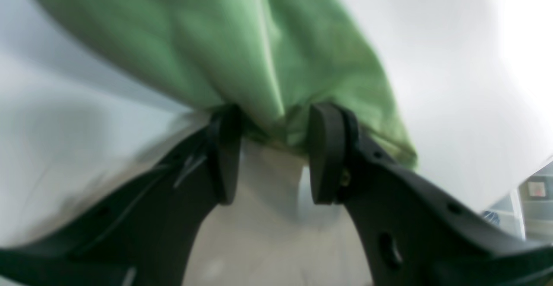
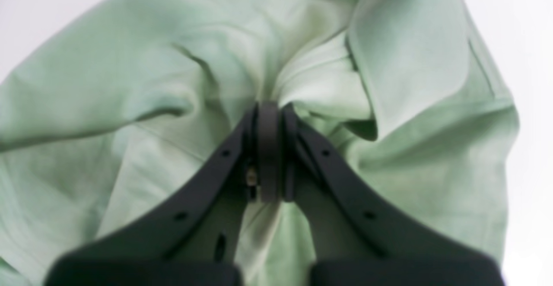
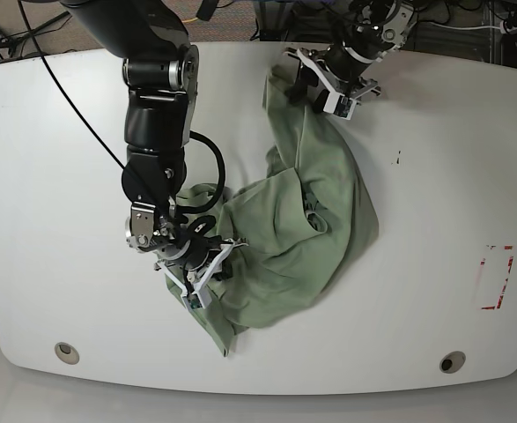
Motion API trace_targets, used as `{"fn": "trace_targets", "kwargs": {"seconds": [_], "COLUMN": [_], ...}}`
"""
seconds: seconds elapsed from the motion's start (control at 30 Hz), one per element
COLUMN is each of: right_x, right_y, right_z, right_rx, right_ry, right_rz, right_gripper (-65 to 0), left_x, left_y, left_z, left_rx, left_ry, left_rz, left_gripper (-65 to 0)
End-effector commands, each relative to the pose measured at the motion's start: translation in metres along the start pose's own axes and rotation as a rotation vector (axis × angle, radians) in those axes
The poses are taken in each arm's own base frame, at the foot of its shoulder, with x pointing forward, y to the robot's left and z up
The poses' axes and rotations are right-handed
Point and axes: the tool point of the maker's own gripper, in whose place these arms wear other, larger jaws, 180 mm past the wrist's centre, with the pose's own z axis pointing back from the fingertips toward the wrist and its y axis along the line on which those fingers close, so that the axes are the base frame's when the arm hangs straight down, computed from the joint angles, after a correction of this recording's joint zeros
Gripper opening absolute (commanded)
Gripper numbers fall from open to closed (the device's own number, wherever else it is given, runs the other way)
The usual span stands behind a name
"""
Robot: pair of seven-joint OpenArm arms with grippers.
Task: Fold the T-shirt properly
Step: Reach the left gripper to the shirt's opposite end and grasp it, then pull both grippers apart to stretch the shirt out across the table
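**Shirt between my two grippers, near-left to far-right**

Going left to right across the base view: my right gripper [image 3: 207, 267] sits low on the near-left of the tabletop [image 3: 55, 159], and its wrist view shows the jaws clenched tight with a gathered pinch of the T-shirt [image 3: 306, 229] caught between them, folds fanning out from that spot. From there the cloth spreads as a crumpled heap across the middle of the tabletop, then narrows into a band running up and away toward the far edge. At the top of that band is my left gripper [image 3: 321, 81]; in its wrist view the jaws stand partly apart with a bunched edge of the shirt hanging between the pads [image 1: 324, 152]. I read that as a grasp not yet closed on the fabric, though the blur leaves some doubt.

So the shirt's long axis runs diagonally from the near-left grip to the far-right gripper, and the bulk lies nearer my right arm. I judge the next move hinges on closing my left jaws before drawing the two grips apart along that line to spread the cloth flat
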Motion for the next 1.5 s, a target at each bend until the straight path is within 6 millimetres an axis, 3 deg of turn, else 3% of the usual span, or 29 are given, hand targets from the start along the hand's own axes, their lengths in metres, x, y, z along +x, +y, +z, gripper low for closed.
{"fn": "trace_targets", "kwargs": {"seconds": [0.0, 0.2, 0.33, 0.53, 0.67, 0.7, 0.9, 1.03, 1.17, 1.2, 1.47], "right_x": [0.034, 0.034, 0.040, 0.047, 0.066, 0.070, 0.103, 0.136, 0.162, 0.174, 0.242], "right_y": [-0.002, -0.003, -0.002, -0.006, -0.009, -0.017, -0.024, -0.035, -0.042, -0.044, -0.042], "right_z": [0.006, 0.013, 0.018, 0.030, 0.046, 0.055, 0.086, 0.102, 0.115, 0.121, 0.140], "right_rx": [-0.004, -0.019, -0.024, -0.048, -0.077, -0.104, -0.166, -0.206, -0.237, -0.246, -0.248], "right_ry": [-0.084, -0.071, -0.093, -0.127, -0.184, -0.183, -0.252, -0.287, -0.311, -0.325, -0.365], "right_rz": [0.019, 0.034, 0.054, 0.074, 0.111, 0.133, 0.209, 0.254, 0.287, 0.310, 0.401], "right_gripper": [-65.0, -65.0, -65.0, -65.0, -65.0, -65.0, -65.0, -65.0, -65.0, -65.0, -65.0], "left_x": [0.002, 0.009, 0.012, 0.019, 0.051, 0.059, 0.095, 0.146, 0.180, 0.196, 0.286], "left_y": [0.005, 0.006, 0.013, 0.035, 0.072, 0.084, 0.102, 0.130, 0.143, 0.149, 0.187], "left_z": [-0.006, -0.016, -0.021, -0.016, 0.001, 0.007, 0.032, 0.055, 0.071, 0.079, 0.113], "left_rx": [-0.001, 0.004, 0.015, 0.070, 0.161, 0.189, 0.161, 0.231, 0.263, 0.285, 0.453], "left_ry": [0.026, 0.056, 0.054, 0.045, -0.034, -0.053, -0.123, -0.237, -0.310, -0.343, -0.419], "left_rz": [-0.014, -0.015, -0.026, -0.083, -0.092, -0.099, -0.221, -0.287, -0.353, -0.380, -0.452], "left_gripper": [-40.8, -44.3, -64.4, -65.0, -65.0, -65.0, -65.0, -65.0, -65.0, -65.0, -65.0]}}
